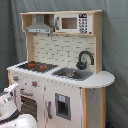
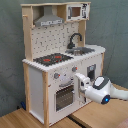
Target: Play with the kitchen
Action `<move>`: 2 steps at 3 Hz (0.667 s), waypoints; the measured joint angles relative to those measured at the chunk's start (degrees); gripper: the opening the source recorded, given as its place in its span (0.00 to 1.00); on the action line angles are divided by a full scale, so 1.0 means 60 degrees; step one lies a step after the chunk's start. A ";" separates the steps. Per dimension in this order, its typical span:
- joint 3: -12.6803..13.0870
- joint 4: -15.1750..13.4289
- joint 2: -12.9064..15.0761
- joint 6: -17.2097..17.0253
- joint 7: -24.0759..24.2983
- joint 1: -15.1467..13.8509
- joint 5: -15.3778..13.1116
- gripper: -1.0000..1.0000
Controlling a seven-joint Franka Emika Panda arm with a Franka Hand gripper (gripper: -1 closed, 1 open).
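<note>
kitchen (image 2: 60, 60): we see it against a grey curtain (image 2: 112, 25), standing on a wood floor (image 2: 20, 119)
gripper (image 2: 78, 78): at oven door (image 2: 64, 95), near front; fingers' state we cannot tell
first exterior view: arm (image 1: 9, 102) low left, gripper tip seen

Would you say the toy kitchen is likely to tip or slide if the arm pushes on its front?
The toy kitchen probably stays put: its lower cabinet looks wide and boxy. A push high up, near the hood, seems riskier, since the unit is tall. It may slide on the smooth wooden floor.

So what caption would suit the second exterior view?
White robot arm reaching toward the oven door of a toy kitchen on a wooden floor.
</note>
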 joint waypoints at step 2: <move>-0.0054 0.0642 -0.0001 0.0264 -0.0181 -0.1076 -0.0628 1.00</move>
